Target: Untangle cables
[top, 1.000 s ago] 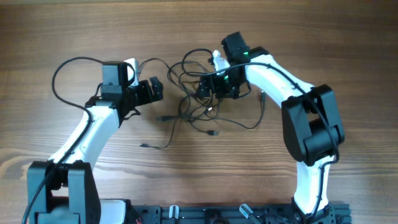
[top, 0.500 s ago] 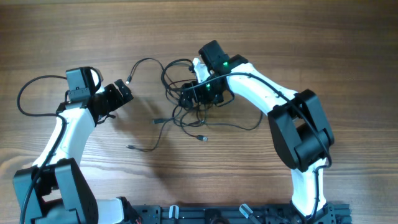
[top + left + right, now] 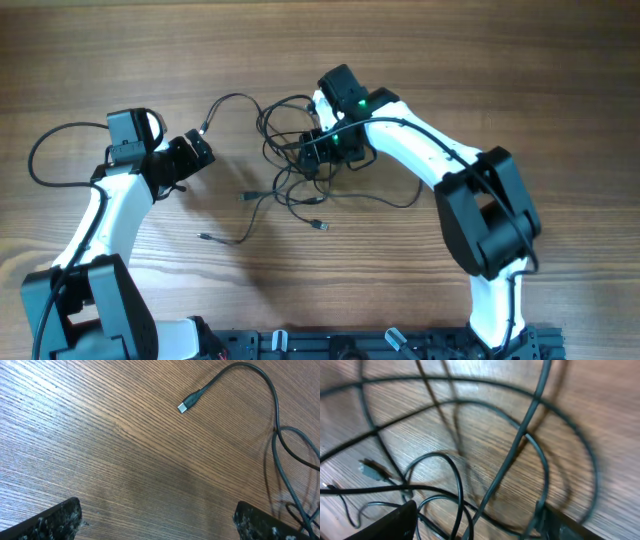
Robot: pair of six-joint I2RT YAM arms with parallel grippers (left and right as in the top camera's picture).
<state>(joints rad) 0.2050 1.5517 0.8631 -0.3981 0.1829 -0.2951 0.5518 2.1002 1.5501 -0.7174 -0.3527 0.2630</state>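
Overhead: bright, even light, sharp all over, only faint soft shadows on the table (image 3: pixel 520 60). My left wrist view: crisp, pale glare across the wood upper left. My right wrist view: badly blurred, cables (image 3: pixel 517 447) smeared, close ones out of focus, right side dimmer.

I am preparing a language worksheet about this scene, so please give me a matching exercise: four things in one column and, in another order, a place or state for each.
Things
1. left gripper
2. right gripper
3. tangle of cables
4. silver-tipped plug

Places or states
A. lies alone on the table, its cord curving away
B. open, with cords crossing between its jaws
C. heaped near the middle of the table
D. open over bare wood, nothing between its jaws

Pairs: 1-D, 2-B, 3-C, 4-A
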